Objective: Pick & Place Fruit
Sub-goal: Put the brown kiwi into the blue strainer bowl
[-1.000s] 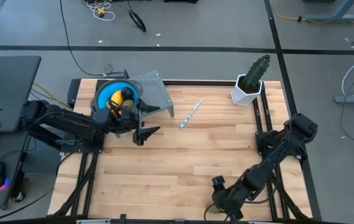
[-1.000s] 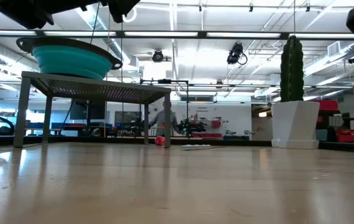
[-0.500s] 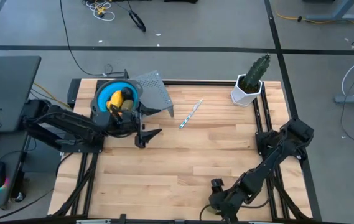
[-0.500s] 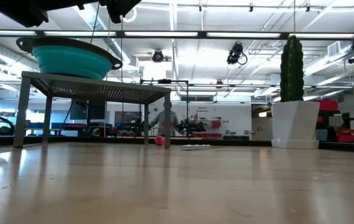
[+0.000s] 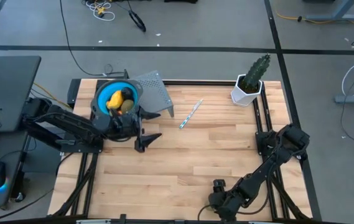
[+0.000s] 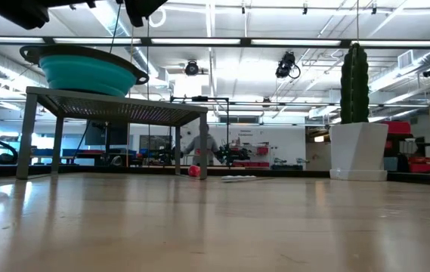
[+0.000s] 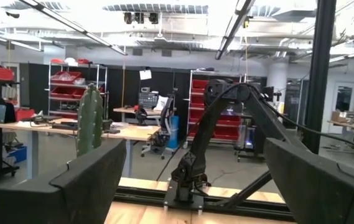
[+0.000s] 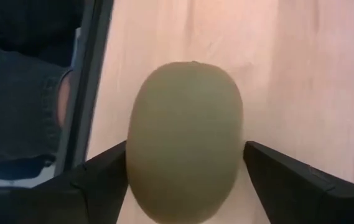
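Right gripper [image 8: 186, 180] jaws open around olive-green oval fruit [image 8: 186, 140].

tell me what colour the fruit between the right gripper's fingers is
Olive green, plain and unpatterned; the fruit shows best in the right wrist view.

No text, label, brand or number can be read anywhere in these views. The signs and shelf bins in the room beyond the tabletop [image 5: 189, 155] are too small to read.

Olive-green oval fruit [image 8: 186, 142] is between two dark fingers [image 8: 102, 180], over bare wood. Yellow-orange and dark fruit pieces [image 5: 119, 102] are piled in blue bowl [image 5: 105, 93].
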### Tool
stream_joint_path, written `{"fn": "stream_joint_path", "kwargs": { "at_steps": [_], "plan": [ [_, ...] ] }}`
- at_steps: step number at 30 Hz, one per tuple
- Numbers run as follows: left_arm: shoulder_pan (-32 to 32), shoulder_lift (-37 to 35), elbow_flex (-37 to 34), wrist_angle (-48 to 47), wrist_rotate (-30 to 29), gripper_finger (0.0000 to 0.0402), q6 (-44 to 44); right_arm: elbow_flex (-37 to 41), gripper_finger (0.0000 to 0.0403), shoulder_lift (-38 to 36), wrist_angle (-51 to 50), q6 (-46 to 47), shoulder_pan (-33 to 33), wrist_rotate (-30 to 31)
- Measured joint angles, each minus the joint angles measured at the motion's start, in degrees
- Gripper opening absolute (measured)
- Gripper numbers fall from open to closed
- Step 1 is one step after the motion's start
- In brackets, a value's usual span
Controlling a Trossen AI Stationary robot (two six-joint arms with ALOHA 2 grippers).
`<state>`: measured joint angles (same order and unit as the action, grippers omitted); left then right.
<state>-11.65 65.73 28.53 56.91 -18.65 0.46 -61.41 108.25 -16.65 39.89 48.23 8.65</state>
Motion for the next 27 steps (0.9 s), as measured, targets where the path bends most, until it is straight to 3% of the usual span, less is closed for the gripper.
{"fn": "stream_joint_path", "kwargs": {
  "at_steps": [9, 13, 17, 21, 27],
  "plan": [
    [-1.9, 0.0, 0.0, 0.0, 0.0, 0.0389, 4.6, 0.1, 0.0225, -0.3, 1.0, 0.4, -0.4, 3.0],
    [-3.7, 0.0, 0.0, 0.2, 0.0, 0.0389, 9.3, 0.1, 0.0213, -1.2, -0.3, 0.3, -0.8, 2.9],
    [-7.6, 0.0, 1.5, -0.7, -1.5, 0.0389, 17.6, 0.1, 0.0221, -5.4, -3.9, 0.2, -2.3, 5.8],
    [-12.3, 2.3, 4.3, -3.5, -5.5, 0.0389, 26.8, 0.1, 0.0222, -12.6, -7.4, 0.1, -4.0, 13.5],
    [-16.8, 13.5, 11.3, -3.8, -11.8, 0.0389, 49.3, 0.1, 0.0223, -25.9, -6.4, -3.6, -6.8, 22.9]
  ]
}}
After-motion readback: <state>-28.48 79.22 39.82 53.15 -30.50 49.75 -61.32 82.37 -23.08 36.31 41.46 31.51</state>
